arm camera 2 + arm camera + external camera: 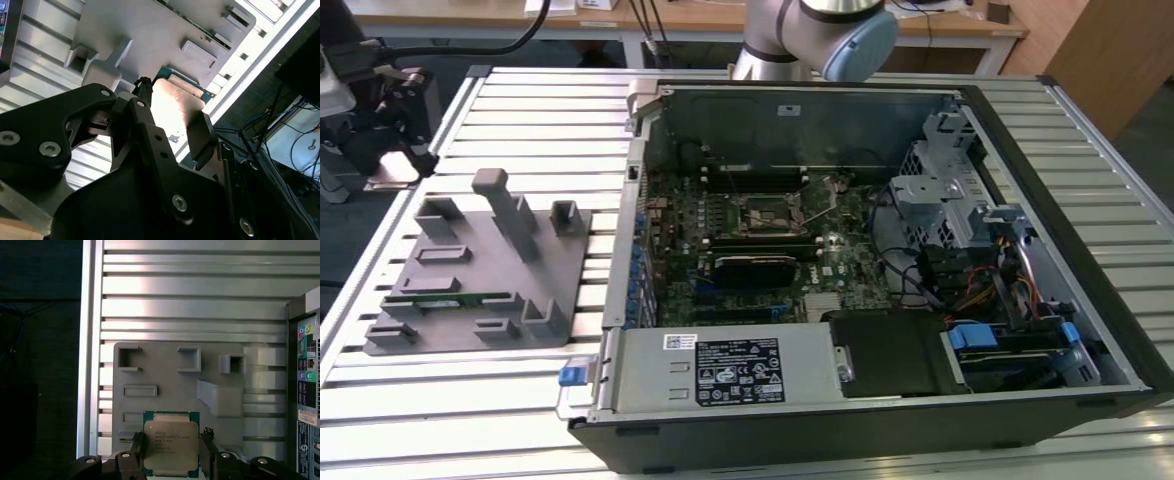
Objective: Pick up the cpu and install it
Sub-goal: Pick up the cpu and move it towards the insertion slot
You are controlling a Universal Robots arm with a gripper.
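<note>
Now the fingers (136, 444) pinch the cpu (170, 442) by two opposite edges, so its flat faces are not touched. It hangs between them, apart from the grey holder plate (165, 375) beyond the fingertips.

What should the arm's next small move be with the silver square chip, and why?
Probably carry it across toward the open black computer case. The black claw is shut on the flat square silver-topped cpu, holding it above the grey plastic fixture tray, while the square black socket frame lies inside that case.
</note>
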